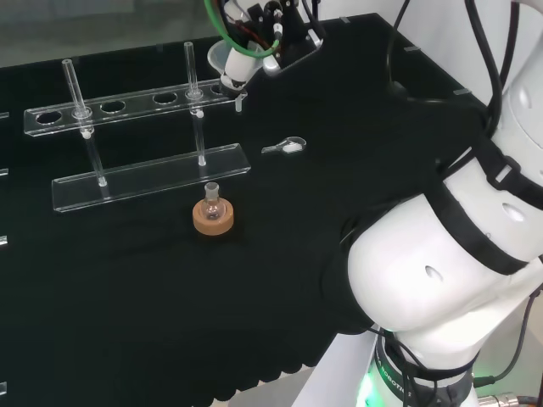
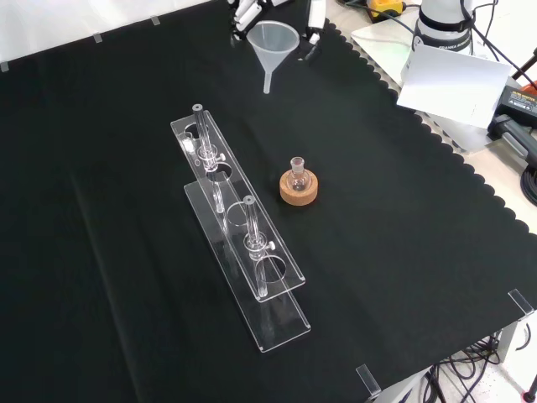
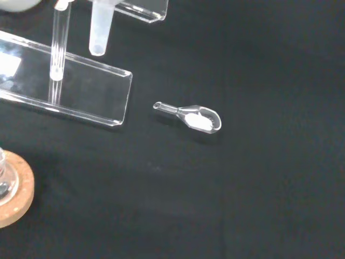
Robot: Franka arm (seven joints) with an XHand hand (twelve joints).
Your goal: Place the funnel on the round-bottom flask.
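From my seat, the front view puts the funnel (image 2: 275, 40) at the top centre of the frame, cone up and spout pointing down, lifted clear of the black cloth (image 2: 101, 277). The hand (image 2: 245, 15) reaches in from the top edge, with dark and white fingers on both sides of the funnel's rim, so I read it as clamped on the funnel. In the head view the same hand (image 1: 254, 38) sits at the top centre, cables looping over it, and the pale funnel (image 1: 225, 61) hangs under it above the far end of the clear rack (image 1: 144, 140).

The round-bottom flask (image 2: 296, 175) stands upright in its cork ring (image 2: 299, 190) near the middle of the front view, just right of the rack (image 2: 239, 243) and well below the funnel in the frame. In the head view the flask (image 1: 212, 202) and cork ring (image 1: 213, 217) sit left of centre, in front of the rack's base plate.

A small clear scoop (image 1: 287, 147) with white powder lies on the cloth right of the rack in the head view. The wrist view shows it (image 3: 194, 116) at frame centre, the funnel's spout (image 3: 100, 29) at the upper left and the cork ring's edge (image 3: 19, 197) at the lower left.
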